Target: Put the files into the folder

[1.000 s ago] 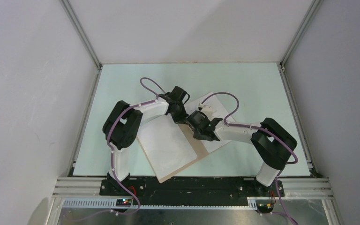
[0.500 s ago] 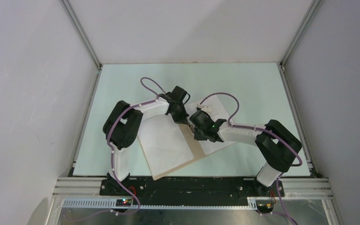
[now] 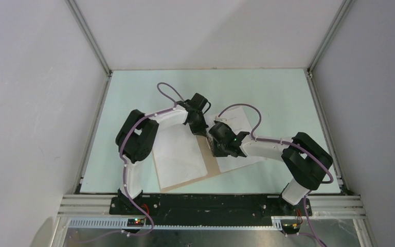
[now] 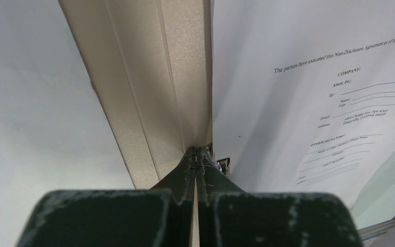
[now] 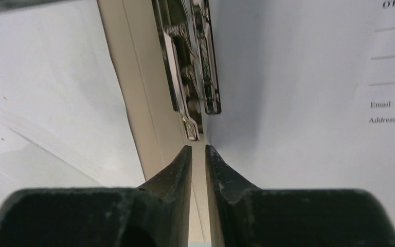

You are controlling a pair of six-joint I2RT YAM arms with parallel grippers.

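Observation:
The tan folder (image 3: 213, 165) lies open on the table, its spine running near to far. White printed files (image 3: 239, 119) lie on its right half; a pale glossy leaf (image 3: 177, 154) covers its left half. My left gripper (image 3: 201, 128) is shut, its tips down on the spine's far end (image 4: 154, 77), beside the metal clip (image 4: 222, 164) and the files (image 4: 313, 77). My right gripper (image 3: 215, 146) is shut to a thin slit with nothing in it. It points along the spine (image 5: 144, 103) just short of the clip (image 5: 190, 67), with the files (image 5: 313, 77) to its right.
The pale green table top (image 3: 277, 92) is boxed in by white walls on three sides. Both arms cross over the folder from the near edge. Purple cables loop above each wrist.
The folder has turned so that its near edge lies squarer to the table's front edge. Both grippers stayed on the spine but only the right one shifted slightly.

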